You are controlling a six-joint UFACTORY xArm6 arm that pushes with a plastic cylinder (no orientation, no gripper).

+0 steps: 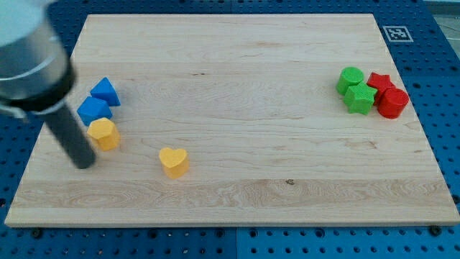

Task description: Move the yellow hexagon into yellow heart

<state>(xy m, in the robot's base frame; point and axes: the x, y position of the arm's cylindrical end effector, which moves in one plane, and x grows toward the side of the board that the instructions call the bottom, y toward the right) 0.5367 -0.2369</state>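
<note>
The yellow hexagon lies at the view's left on the wooden board, touching a blue block above it. The yellow heart lies apart from it, to the right and a little lower. My tip rests on the board just left of and slightly below the yellow hexagon, close to it; I cannot tell if they touch. The rod rises up and to the left toward the blurred arm body.
A blue block and a blue triangle sit above the hexagon. At the view's right stand a green cylinder, a green block, a red star and a red cylinder, clustered together.
</note>
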